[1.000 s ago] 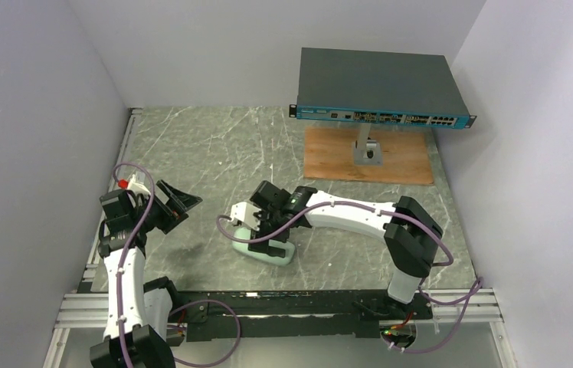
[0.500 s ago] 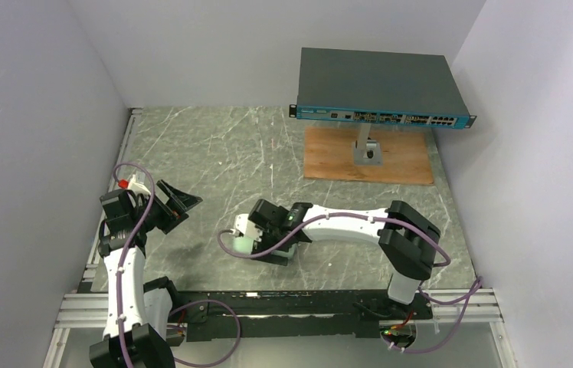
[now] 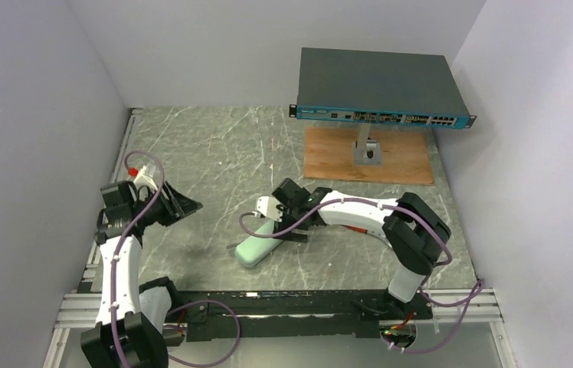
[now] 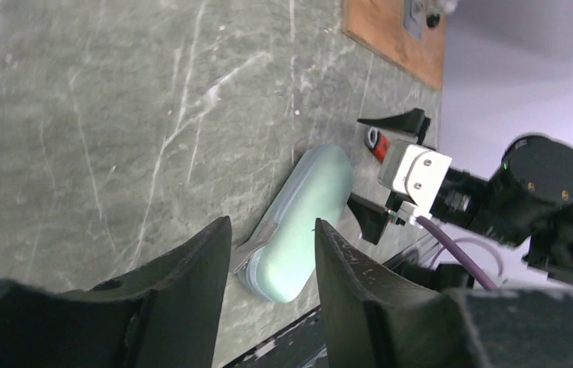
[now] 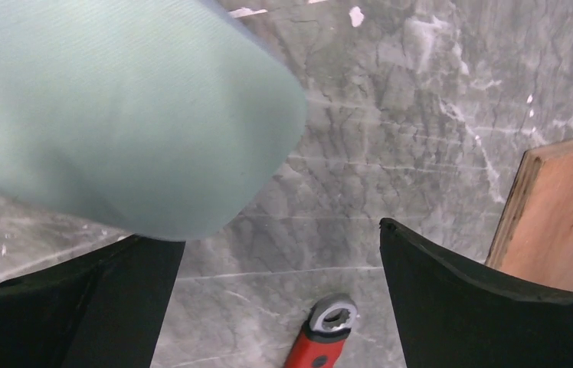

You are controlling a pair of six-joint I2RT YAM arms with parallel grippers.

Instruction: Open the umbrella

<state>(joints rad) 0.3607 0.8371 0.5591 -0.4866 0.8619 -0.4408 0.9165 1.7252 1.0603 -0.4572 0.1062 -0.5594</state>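
The umbrella is out of view. A mint-green oblong case (image 3: 257,248) lies shut on the marble table (image 3: 214,146), slanting towards the near edge. My right gripper (image 3: 293,228) is open just beyond the case's far end. In the right wrist view that end (image 5: 115,115) shows above my left finger, and a red-handled wrench shows between the wide-apart fingers (image 5: 272,238). My left gripper (image 3: 181,205) hovers off to the left, well away from the case. Its jaws (image 4: 272,230) stand partly open and empty, with the case (image 4: 299,222) seen far off between them.
A red-handled ratchet wrench (image 5: 318,337) lies on the table under my right gripper. At the back right, a network switch (image 3: 379,84) stands on a post on a wooden board (image 3: 368,157). White walls close in both sides. A metal rail (image 3: 283,299) runs along the near edge.
My right gripper has moved lower and to the right, off the case, which now lies uncovered and slanted. The left arm has shifted slightly and its jaws have narrowed.
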